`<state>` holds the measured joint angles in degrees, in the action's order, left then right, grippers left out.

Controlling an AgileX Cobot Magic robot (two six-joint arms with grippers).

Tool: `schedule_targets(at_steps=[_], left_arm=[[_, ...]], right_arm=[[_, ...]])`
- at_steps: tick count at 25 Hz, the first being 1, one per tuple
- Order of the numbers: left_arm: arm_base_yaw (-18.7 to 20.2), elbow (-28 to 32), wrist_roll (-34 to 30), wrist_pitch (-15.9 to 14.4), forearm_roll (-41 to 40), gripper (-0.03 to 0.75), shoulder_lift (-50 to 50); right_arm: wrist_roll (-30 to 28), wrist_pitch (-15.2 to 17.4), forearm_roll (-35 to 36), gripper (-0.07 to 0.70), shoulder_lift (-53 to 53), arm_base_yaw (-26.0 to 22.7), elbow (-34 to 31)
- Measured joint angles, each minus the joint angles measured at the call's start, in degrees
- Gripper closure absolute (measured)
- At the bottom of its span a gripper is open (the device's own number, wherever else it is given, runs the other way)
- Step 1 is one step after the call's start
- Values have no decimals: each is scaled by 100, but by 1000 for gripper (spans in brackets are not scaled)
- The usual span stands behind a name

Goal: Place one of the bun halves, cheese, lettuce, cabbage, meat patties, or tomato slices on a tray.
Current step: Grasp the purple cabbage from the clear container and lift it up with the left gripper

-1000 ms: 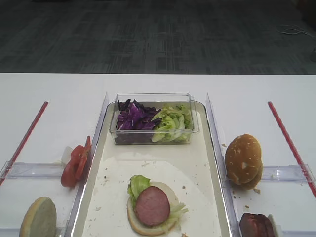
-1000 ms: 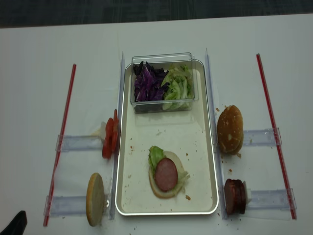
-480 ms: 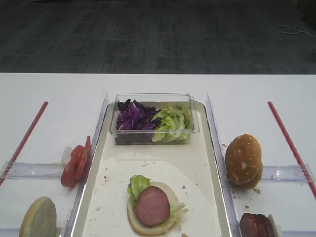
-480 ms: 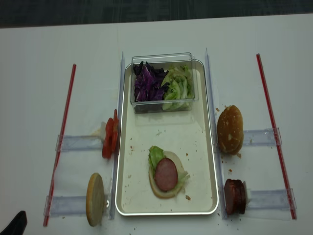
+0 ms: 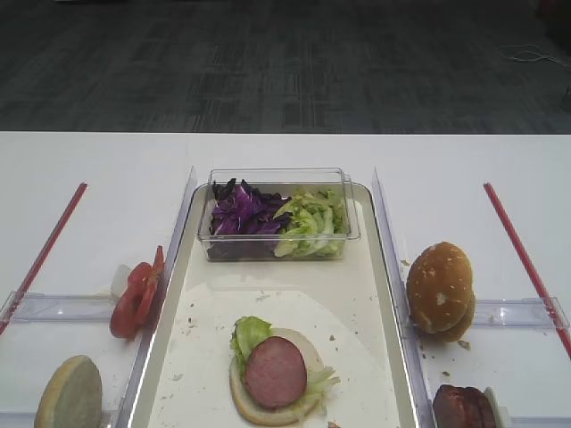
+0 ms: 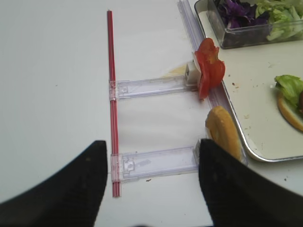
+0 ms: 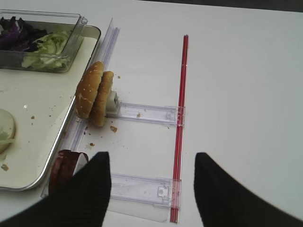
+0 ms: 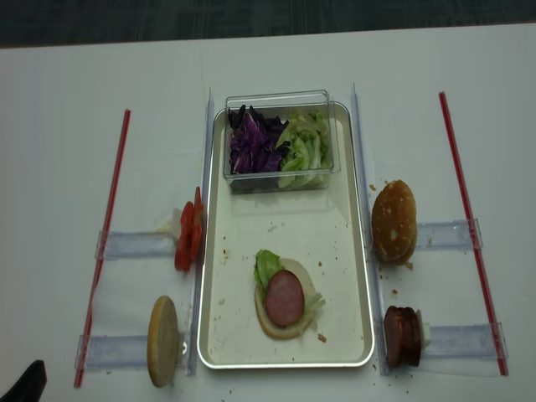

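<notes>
In the first exterior high view the large cream-white rectangular tray with raised silvery rims (image 5: pixel 361 294) runs down the middle of the white table (image 5: pixel 89 160); at the tray's far end stands a small clear plastic tub (image 5: pixel 277 214) with dark purple cabbage strips (image 5: pixel 239 210) in its left part and pale green lettuce shreds (image 5: pixel 310 221) in its right; at the tray's near end a pale bun half (image 5: pixel 268 408) lies flat, carrying a green lettuce leaf (image 5: pixel 250 332) and a round pinkish-brown meat patty (image 5: pixel 275 372); left of the tray stand upright bright red tomato slices (image 5: pixel 136 292) and a pale tan bun half on edge (image 5: pixel 70 392); right of the tray stand golden-brown seeded bun halves (image 5: pixel 439 287) and dark reddish-brown patties (image 5: pixel 462 407). In the right wrist view the right gripper (image 7: pixel 150 189) hangs above the table right of the tray, its two black fingers (image 7: pixel 87 189) well apart and holding nothing, near the seeded buns and a red strip (image 7: pixel 181 118). In the left wrist view the left gripper (image 6: pixel 150 187) hangs left of the tray, its jaws spread wide and empty, above a clear plastic holder (image 6: pixel 156 161). In the realsense view only a black tip of the left arm (image 8: pixel 23 383) shows at the corner, well left of the tray.
</notes>
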<state>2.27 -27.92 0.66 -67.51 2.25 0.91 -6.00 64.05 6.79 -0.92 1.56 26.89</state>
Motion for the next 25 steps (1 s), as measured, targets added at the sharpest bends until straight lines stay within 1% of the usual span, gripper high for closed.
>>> schedule_targets(at_steps=[12,25], left_arm=[[0,0,0,0,0,286,-69],[0,0,0,21,0,286,-1865]], right_arm=[[0,0,0,226,0,0,0],[0,0,0,226,0,0,0]])
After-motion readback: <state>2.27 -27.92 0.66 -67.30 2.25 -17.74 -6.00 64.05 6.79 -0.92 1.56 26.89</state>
